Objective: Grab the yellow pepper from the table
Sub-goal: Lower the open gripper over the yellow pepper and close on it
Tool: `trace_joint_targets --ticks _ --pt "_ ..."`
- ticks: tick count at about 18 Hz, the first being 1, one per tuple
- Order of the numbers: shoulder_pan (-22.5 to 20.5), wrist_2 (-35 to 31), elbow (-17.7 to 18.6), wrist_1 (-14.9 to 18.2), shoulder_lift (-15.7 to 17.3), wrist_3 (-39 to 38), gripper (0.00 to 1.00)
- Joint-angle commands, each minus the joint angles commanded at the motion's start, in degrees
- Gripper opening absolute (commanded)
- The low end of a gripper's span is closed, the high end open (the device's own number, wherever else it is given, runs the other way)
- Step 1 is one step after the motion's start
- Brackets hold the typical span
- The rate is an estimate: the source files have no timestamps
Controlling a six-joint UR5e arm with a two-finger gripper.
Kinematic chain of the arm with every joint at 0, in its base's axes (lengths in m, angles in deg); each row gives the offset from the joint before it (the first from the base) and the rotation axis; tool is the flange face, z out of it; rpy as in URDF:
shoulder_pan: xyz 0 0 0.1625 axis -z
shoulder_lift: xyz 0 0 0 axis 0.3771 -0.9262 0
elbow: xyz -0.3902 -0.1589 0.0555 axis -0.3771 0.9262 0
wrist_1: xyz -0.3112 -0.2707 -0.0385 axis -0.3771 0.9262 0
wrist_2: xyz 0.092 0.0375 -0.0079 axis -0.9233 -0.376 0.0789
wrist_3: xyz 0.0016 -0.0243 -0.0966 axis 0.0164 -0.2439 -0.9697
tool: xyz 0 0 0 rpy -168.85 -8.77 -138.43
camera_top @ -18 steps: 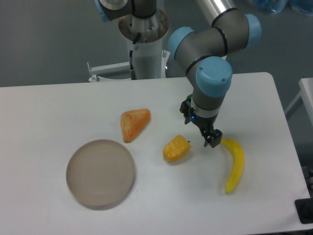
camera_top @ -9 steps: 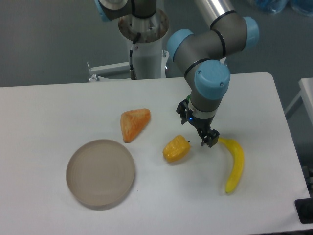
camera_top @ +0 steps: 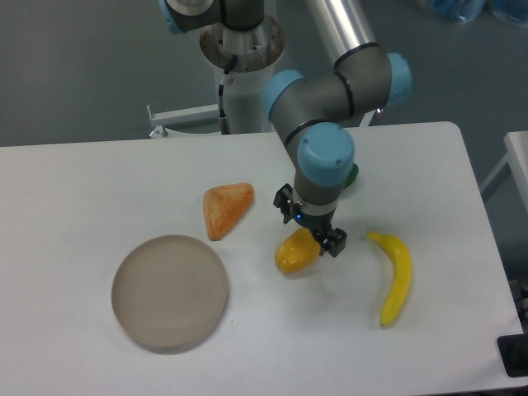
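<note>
The yellow pepper (camera_top: 293, 254) is a small lumpy yellow-orange piece lying on the white table (camera_top: 99, 190) near the middle. My gripper (camera_top: 316, 234) hangs over the pepper's upper right part, fingers pointing down, one dark fingertip (camera_top: 334, 242) showing just right of the pepper. The other finger shows at the left side of the wrist, above the pepper's upper left. The jaws stand wide open and do not touch the pepper.
An orange triangular wedge (camera_top: 225, 208) lies left of the pepper. A round grey-brown plate (camera_top: 170, 291) sits at the front left. A long yellow banana (camera_top: 394, 276) lies to the right. A green object (camera_top: 350, 176) peeks out behind the arm.
The gripper has moved left from beside the banana's top end to over the pepper's right side. The pepper, banana, wedge and plate have not moved.
</note>
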Motion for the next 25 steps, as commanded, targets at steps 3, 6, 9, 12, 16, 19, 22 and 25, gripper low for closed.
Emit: trace_joint_targets --ticks 3,6,9,12,16,19,22,25 --pt "1.0 -3.1 0.4 -0.3 -1.1 0.3 1.0" --pt "2.2 -4.7 0.5 -3.0 -2.4 0.1 1.0" --pt "2.6 -4.7 0.7 -3.9 -3.0 -0.1 1.0" --pt "2.8 -6.5 2.1 -4.2 -2.9 0.0 1.0" --pt "3.3 -9.6 3.4 -8.6 -3.4 0.5 0.82" --pt "3.3 -9.5 2.6 -8.4 -3.1 0.9 0.53" --pt "2.8 -9.0 0.3 -7.1 -2.3 0.4 0.5" --pt "0.6 -5.0 -3.9 1.0 -1.1 0.3 0.48"
